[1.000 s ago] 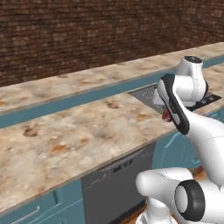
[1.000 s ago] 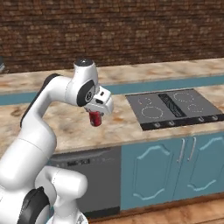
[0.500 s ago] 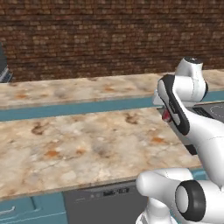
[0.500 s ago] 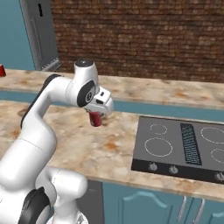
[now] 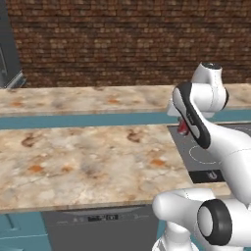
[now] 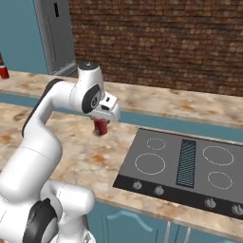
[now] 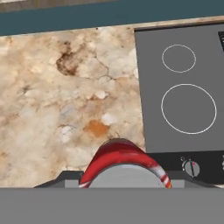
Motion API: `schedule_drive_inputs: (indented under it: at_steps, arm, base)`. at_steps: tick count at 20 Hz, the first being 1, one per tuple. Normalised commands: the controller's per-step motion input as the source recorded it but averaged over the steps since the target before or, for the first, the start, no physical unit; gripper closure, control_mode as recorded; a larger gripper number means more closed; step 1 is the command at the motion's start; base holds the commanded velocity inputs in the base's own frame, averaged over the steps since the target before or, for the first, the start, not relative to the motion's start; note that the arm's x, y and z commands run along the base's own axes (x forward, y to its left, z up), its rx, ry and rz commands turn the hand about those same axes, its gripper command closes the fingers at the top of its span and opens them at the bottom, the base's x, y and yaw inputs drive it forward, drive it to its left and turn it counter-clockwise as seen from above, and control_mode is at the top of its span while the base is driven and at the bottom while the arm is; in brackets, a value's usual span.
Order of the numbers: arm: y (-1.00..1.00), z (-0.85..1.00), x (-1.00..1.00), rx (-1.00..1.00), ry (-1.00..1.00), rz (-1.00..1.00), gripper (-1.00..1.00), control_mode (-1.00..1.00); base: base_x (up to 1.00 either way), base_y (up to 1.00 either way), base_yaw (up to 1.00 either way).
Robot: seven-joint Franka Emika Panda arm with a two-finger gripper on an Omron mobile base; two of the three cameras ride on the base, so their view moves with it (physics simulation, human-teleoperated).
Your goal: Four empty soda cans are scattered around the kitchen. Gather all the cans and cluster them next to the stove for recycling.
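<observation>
Counter clear; claw fingers visible beside gripped can.

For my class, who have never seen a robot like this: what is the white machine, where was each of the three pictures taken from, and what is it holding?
The white machine is a robot arm in a computer-drawn kitchen. Two pictures come from cameras behind it, left and right; the third looks down from its hand. Its end effector is shut on a red soda can, held above the beige countertop, just left of the black stove. From the hand camera the can appears at the bottom. Another red can stands on the far counter at the left.
</observation>
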Motion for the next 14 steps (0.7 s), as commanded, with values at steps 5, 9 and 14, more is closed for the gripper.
schedule_drive_inputs:
  at_steps: [5,9,14]
  arm:
    - [0.0,0.0,0.0,0.0,0.0,0.0,1.0,1.0]
    - [0.0,0.0,0.0,0.0,0.0,0.0,1.0,1.0]
    - [0.0,0.0,0.0,0.0,0.0,0.0,1.0,1.0]
  base:
    - [0.24,-0.5,-0.25]
    - [0.2,-0.68,-0.38]
    - [0.95,-0.2,-0.08]
